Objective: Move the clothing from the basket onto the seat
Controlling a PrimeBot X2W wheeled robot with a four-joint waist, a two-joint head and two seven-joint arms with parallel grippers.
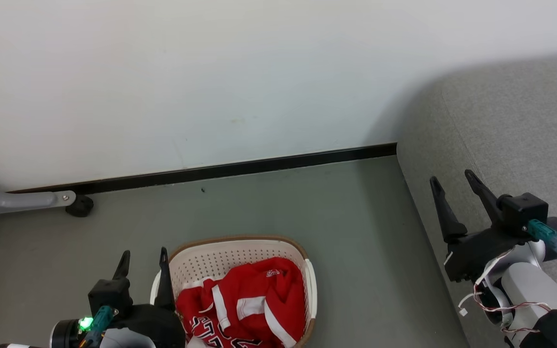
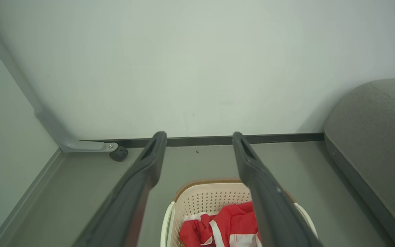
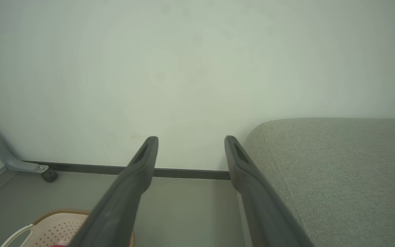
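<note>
Fig. Transfer not yet begun. My left claw (image 1: 144, 251), fingers spread and empty, hovers at the left rim of the laundry basket (image 1: 240, 239). The red jerseys (image 1: 249, 309) lie heaped inside, just to its right and below. My right claw (image 1: 451, 176), also spread and empty, hangs over the edge of the grey seat (image 1: 510, 121), well apart from the basket. The left arm is nearer, so I judge the reach falls to it.

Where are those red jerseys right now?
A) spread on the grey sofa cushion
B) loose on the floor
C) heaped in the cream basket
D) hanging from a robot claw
C: the red jerseys lie crumpled inside the basket, within its perforated walls.
</note>
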